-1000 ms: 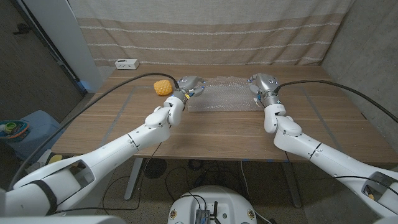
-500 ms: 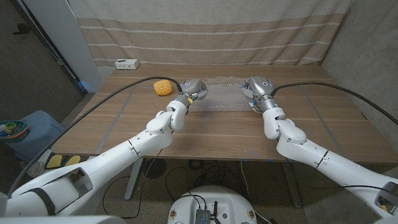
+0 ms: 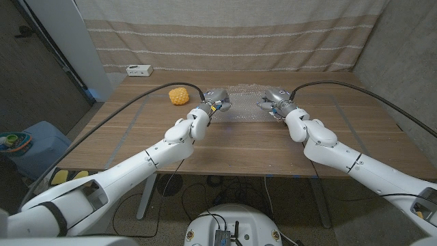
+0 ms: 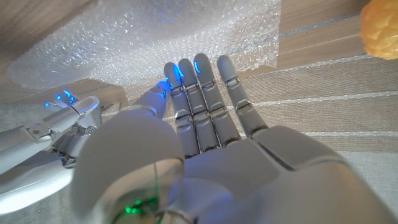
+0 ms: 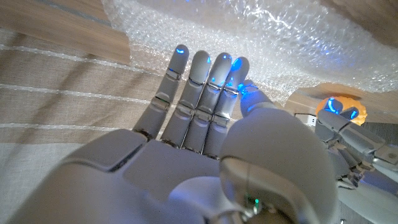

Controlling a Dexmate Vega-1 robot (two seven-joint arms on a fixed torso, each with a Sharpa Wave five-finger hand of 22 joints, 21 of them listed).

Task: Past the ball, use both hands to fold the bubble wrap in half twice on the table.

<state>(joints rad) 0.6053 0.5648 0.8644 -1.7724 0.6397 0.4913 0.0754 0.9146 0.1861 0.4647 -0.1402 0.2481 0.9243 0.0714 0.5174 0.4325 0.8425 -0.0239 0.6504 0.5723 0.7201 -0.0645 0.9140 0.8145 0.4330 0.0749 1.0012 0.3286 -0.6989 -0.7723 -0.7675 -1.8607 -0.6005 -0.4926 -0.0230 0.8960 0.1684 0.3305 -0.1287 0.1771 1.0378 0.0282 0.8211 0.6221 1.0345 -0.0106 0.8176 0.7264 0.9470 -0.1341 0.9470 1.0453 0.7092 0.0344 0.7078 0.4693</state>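
Both hands — left (image 3: 215,100), right (image 3: 273,100) — are closing above the wrap (image 3: 246,109) past the ball (image 3: 179,96); no fold looks finished yet.

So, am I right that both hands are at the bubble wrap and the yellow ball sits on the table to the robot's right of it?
Not quite: the yellow ball sits to the robot's left of the bubble wrap, beyond the left hand, as the head view shows. The rest holds: the left hand and the right hand are both at the wrap.
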